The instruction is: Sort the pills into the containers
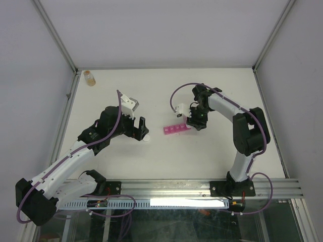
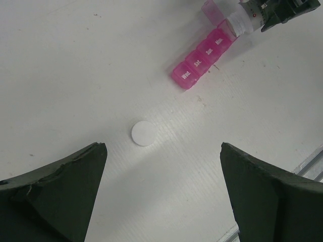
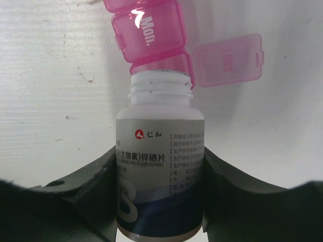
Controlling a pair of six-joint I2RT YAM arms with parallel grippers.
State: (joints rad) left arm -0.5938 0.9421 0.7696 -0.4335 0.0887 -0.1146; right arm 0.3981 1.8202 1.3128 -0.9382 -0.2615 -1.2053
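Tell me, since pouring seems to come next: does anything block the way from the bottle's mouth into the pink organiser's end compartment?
Nothing visible does. The bottle is uncapped, its mouth at the end compartment, whose lid is flipped open sideways.

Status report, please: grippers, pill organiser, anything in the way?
Right gripper shut on uncapped white bottle, mouth at open end compartment of organiser. Left gripper open, empty, above loose white cap. No pills visible; nothing blocking.

Bottle (image 3: 160, 166) mouth at the right end of the containers (image 1: 175, 130)
Cap (image 2: 144, 133) lies on the table (image 1: 202, 156) left of the row; small bottle (image 1: 89, 77) stands at the far left corner.
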